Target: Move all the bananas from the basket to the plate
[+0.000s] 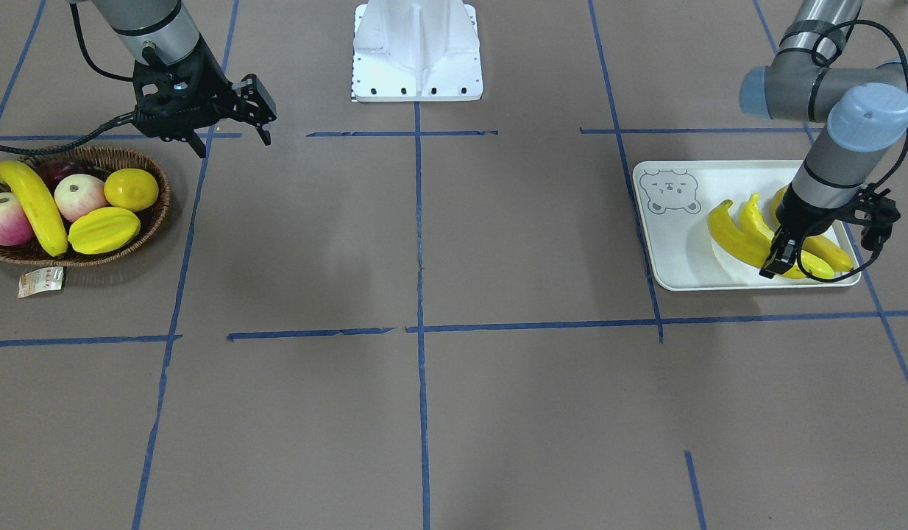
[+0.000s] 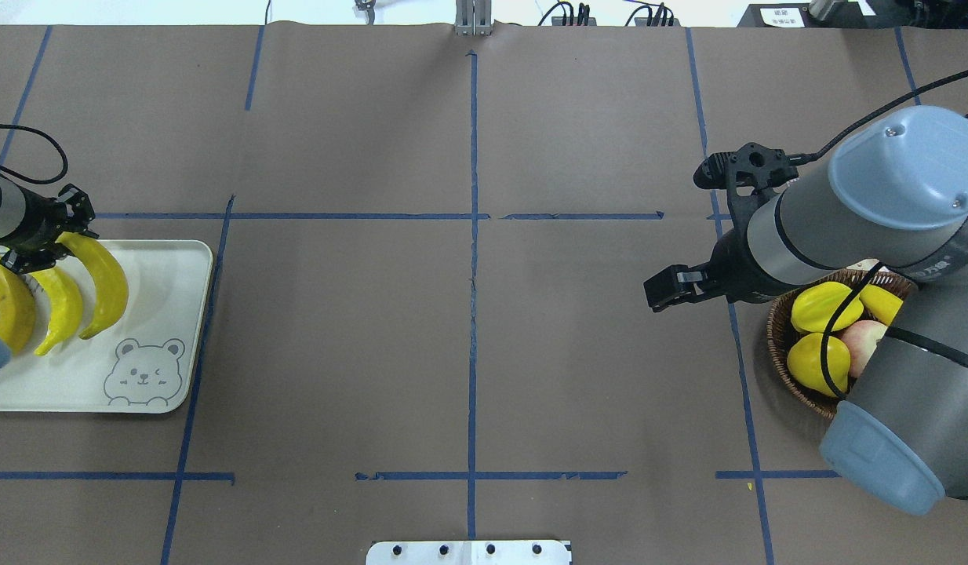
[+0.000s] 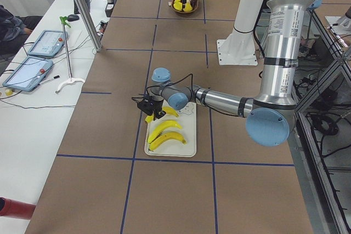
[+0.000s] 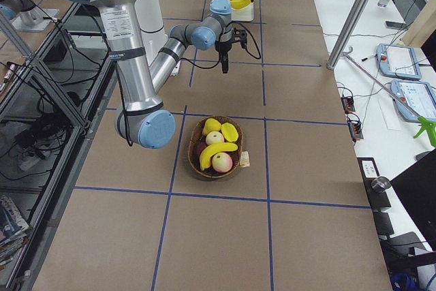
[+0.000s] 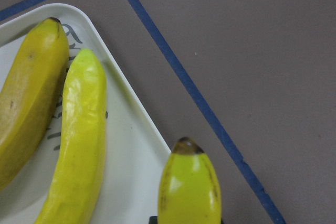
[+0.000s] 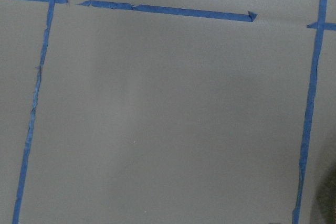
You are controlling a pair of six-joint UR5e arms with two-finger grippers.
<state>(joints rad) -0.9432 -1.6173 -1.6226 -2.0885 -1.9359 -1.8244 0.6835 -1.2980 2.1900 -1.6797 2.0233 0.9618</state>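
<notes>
**Task status, read across the overhead view from left to right**

1. The plate sits at the left end of the worktop. Three bananas are on it, side by side: a darker banana, a second banana and a third banana.
2. The left end effector is low over the plate. Its jaws appear clamped on one end of the third banana. Judgement: this banana is set down or nearly so, but not yet released.
3. The right end effector hovers over bare worktop just beside the basket. Its jaws are wide apart and hold nothing.
4. The fourth banana lies in the basket among apples, a lemon and a starfruit.

Judgement: three of the four transfers are done or all but done. One pick and one placement are left.

**Differences between views**

- In the overhead view the right arm covers most of the basket and partly hides the fourth banana. The front-facing and exterior right views show it plainly.
- Only the left wrist view shows the brown tip of the third banana reaching past the plate rim.
- The right wrist view shows only worktop and blue tape.
</notes>
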